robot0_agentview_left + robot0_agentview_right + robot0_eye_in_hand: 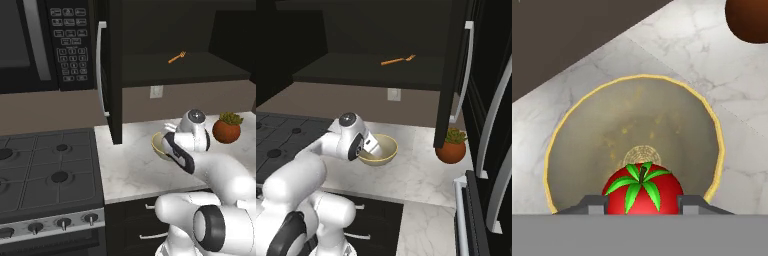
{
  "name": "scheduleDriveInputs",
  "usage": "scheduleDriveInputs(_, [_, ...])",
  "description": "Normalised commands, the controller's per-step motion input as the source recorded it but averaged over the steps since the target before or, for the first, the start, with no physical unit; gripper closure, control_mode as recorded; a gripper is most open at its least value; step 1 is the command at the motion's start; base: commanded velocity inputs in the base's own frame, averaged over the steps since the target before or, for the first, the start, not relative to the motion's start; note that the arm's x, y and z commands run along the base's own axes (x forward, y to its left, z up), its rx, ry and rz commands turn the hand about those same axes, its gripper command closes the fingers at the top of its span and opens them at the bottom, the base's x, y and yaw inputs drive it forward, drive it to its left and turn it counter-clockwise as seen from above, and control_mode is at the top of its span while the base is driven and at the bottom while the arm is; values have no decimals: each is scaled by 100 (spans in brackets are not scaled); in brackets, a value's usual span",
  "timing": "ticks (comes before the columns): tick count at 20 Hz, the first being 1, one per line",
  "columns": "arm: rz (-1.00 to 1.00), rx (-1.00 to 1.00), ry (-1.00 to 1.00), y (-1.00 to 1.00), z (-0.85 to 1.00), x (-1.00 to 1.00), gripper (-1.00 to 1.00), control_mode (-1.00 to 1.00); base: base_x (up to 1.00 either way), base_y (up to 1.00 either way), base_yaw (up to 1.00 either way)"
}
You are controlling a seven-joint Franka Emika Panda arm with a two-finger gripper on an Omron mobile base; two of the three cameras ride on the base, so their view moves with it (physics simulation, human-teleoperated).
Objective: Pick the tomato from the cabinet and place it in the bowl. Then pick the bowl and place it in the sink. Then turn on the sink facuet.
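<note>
The red tomato with its green stem tuft sits between my two finger tips, which touch its sides, so my gripper is shut on it. It hangs just above the inside of the pale yellow bowl. The bowl stands on the white marble counter in front of the open cabinet, partly hidden behind my hand. The cabinet door stands open at the right. The sink and the faucet are out of view.
An orange fork lies on the cabinet shelf. A round brown plant pot stands right of the bowl. The stove and microwave are to the left.
</note>
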Motion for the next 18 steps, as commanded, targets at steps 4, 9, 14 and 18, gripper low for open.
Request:
scheduleDriveInputs(4, [0,1,12,0,-27,55,100,-100,0,0,0])
scheduleDriveInputs(9, [0,5,12,-2,-21,34,100,-100,0,0,0])
scheduleDriveInputs(14, [0,4,11,0,-28,22,100,-100,0,0,0])
scheduleDriveInputs(18, [0,2,4,-4,-39,17,100,-100,0,0,0])
